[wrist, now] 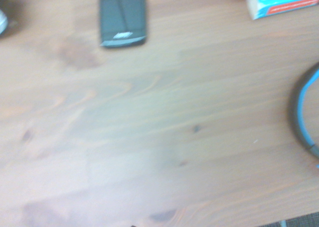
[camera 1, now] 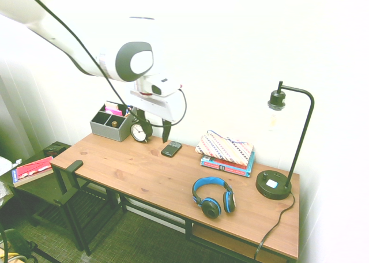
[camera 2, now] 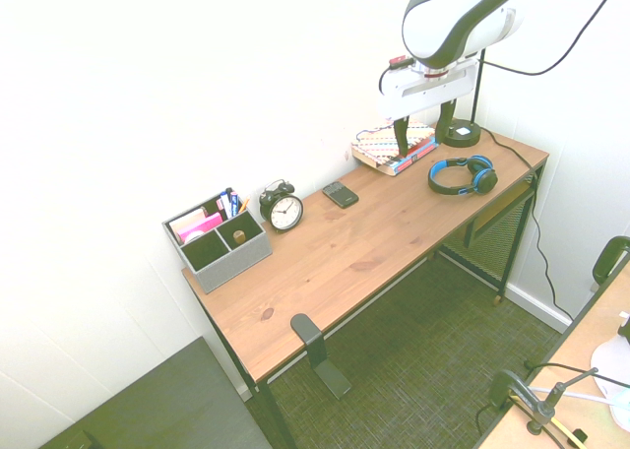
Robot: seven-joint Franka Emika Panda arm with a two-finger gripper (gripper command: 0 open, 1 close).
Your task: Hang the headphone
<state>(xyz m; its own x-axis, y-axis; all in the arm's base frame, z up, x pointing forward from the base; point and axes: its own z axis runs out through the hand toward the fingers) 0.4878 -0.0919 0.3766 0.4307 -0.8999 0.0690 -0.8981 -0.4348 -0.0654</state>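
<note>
Claw (camera 2: 421,132) wide open, empty, above desk (camera 2: 374,242).

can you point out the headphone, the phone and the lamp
headphone (camera 1: 214,197), first exterior view, on the front ear cup
phone (camera 1: 171,149), first exterior view, on its dark face
lamp (camera 1: 273,185), first exterior view, on the round base

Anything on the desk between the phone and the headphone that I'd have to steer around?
No. In the wrist view the stretch between the phone and the headphone is bare wood; the first exterior view agrees, with the book stack off to the wall side.
</note>
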